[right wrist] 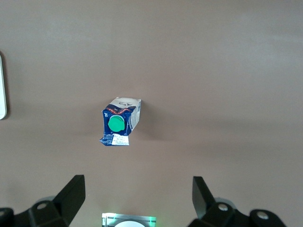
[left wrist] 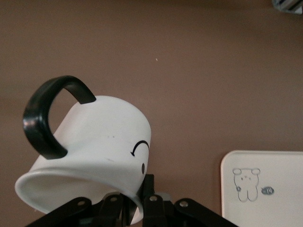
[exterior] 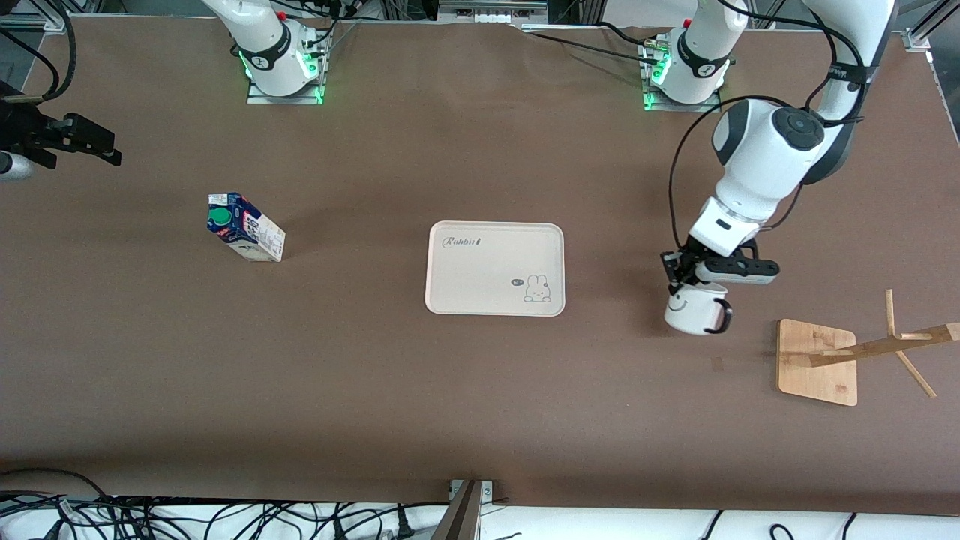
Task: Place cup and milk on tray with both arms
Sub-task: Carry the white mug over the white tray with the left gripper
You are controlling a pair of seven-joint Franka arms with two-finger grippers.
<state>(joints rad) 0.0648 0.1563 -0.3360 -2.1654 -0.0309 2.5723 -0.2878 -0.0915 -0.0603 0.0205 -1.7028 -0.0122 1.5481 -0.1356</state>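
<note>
the small white mug with a black smiley face (exterior: pixel 696 311) is hanging tilted in the left gripper (exterior: pixel 684 283), fingers clamped on its rim, over bare table between the flat cream rabbit tray (exterior: pixel 495 268) and the wooden square-based rack (exterior: pixel 819 361). the blue-and-white milk carton with a green cap (exterior: pixel 245 226) is standing toward the right arm's end, untouched. the right gripper (right wrist: pixel 137 198) is waiting spread apart above it. next, i'd judge, the mug needs carrying over the tray and levelling.

Both arms (exterior: pixel 757 157) were glossy white with rounded joints; black grippers; black cables looped along the links; green lights glowed at both bases (exterior: pixel 285 75) at the frame's top.
</note>
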